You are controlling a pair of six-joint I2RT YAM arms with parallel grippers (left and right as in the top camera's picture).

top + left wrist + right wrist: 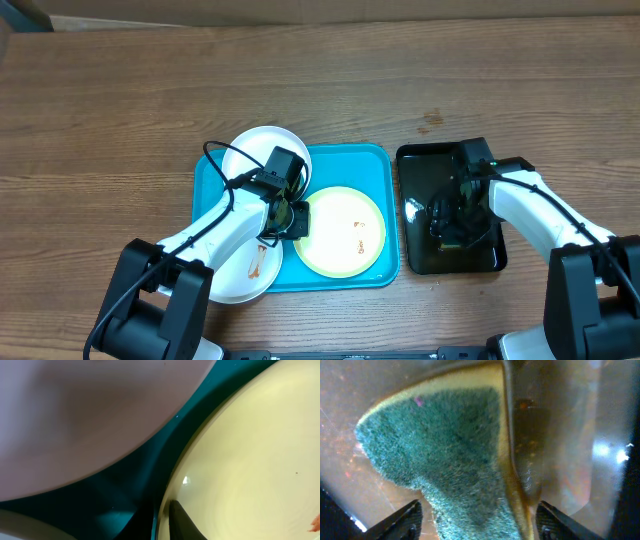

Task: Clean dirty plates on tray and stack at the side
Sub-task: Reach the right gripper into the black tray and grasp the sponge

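Observation:
The turquoise tray (pixel 375 165) lies mid-table. A pale yellow-green plate (pixel 345 235) with small brown smears lies on its right half. A white plate (pixel 255 155) overhangs its far left corner. Another white plate (pixel 240 280) with a brown smear overhangs its near left corner. My left gripper (pixel 291 217) is closed over the yellow-green plate's left rim (pixel 240 460), one finger (pixel 160 522) inside the rim. My right gripper (pixel 452 215) is open, its fingers (pixel 480 522) on either side of the green-yellow sponge (pixel 445 445).
A glossy black tray (pixel 420 165) stands right of the turquoise tray, and the sponge lies in it. Bare wooden table (pixel 120 100) surrounds both trays. In the left wrist view the far white plate (pixel 90 415) lies close left of the yellow-green one.

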